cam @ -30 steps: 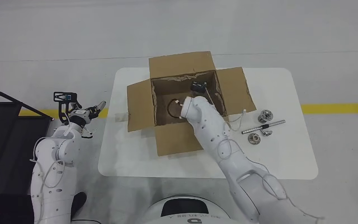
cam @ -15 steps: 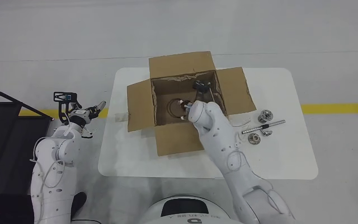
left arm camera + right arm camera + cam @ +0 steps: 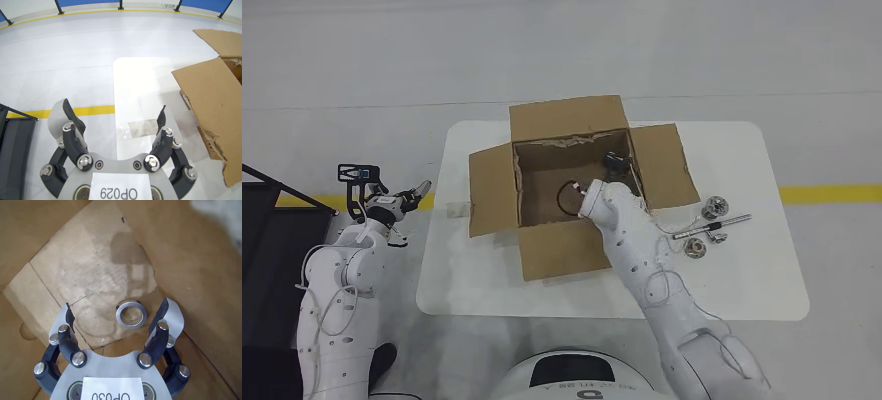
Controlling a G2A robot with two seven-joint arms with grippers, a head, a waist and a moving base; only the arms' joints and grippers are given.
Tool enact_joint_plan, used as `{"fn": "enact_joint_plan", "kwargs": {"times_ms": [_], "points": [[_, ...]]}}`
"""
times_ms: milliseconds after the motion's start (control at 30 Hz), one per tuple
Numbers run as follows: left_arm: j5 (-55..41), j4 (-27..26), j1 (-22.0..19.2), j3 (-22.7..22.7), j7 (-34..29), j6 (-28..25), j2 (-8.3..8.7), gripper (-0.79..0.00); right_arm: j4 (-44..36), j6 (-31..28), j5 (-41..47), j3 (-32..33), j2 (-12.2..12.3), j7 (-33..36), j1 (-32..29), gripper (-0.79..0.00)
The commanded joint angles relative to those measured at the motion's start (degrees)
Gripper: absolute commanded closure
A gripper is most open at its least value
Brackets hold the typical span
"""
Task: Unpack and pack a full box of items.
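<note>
— Where was the brown cardboard box point(image 3: 492, 190)?

— In the top view it sat just above the middle of the frame, on the left half of the white, round-cornered bench point(image 3: 482, 280), with all four flaps folded outward.

— And the right hand point(image 3: 116, 303)?

— It was down inside the box, close to the right-hand wall. Its fingers were spread apart and held nothing. A small silver metal ring point(image 3: 119, 316) lay flat on the cardboard floor between the two fingertips, nearer one of them and touching neither.

— The left hand point(image 3: 114, 103)?

— That one was at the left of the frame, off the bench and over the pale floor near the yellow line, well apart from the box. Its fingers were also spread wide and empty.

— Was anything lying outside the box?

— Four metal pieces, right of the box's right flap. There was a round silver toothed part point(image 3: 716, 208), a slim grey rod point(image 3: 712, 228) just below it, and a smaller round metal part point(image 3: 697, 247) below that, with a small silver piece beside it. A scrap of clear tape point(image 3: 140, 128) was stuck by the bench's left edge.
</note>
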Motion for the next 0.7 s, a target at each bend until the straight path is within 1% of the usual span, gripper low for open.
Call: {"fn": "enact_joint_plan", "kwargs": {"times_ms": [0, 100, 267, 400, 500, 567, 633, 667], "points": [[0.0, 0.0, 0.0, 0.0, 0.0, 0.0, 0.00, -0.785, 1.8, -0.8, 1.2, -0.6, -0.4, 0.7, 1.4, -0.785], [0.0, 0.0, 0.0, 0.0, 0.0, 0.0, 0.00, -0.785, 4.8, -2.0, 3.4, -1.2, -1.0, 1.5, 3.7, -0.785], [0.0, 0.0, 0.0, 0.0, 0.0, 0.0, 0.00, -0.785, 5.9, -5.8, 9.2, -0.2, -1.5, 0.0, 4.9, -0.785], [0.0, 0.0, 0.0, 0.0, 0.0, 0.0, 0.00, -0.785, 2.9, -10.8, 13.1, 1.3, -1.3, -2.5, 3.3, -0.782], [0.0, 0.0, 0.0, 0.0, 0.0, 0.0, 0.00, -0.785, -1.2, -13.5, 14.3, 2.6, -0.8, -4.2, 0.5, -0.736], [0.0, 0.0, 0.0, 0.0, 0.0, 0.0, 0.00, -0.785, -2.4, -11.1, 12.6, 3.3, -0.5, -5.0, -0.8, -0.686], [0.0, 0.0, 0.0, 0.0, 0.0, 0.0, 0.00, -0.785, -1.8, -5.9, 9.0, 2.8, -0.4, -5.6, -0.9, -0.671], [0.0, 0.0, 0.0, 0.0, 0.0, 0.0, 0.00, -0.785, -1.5, -4.9, 8.5, 2.3, -0.5, -5.2, -0.7, -0.680]]}}
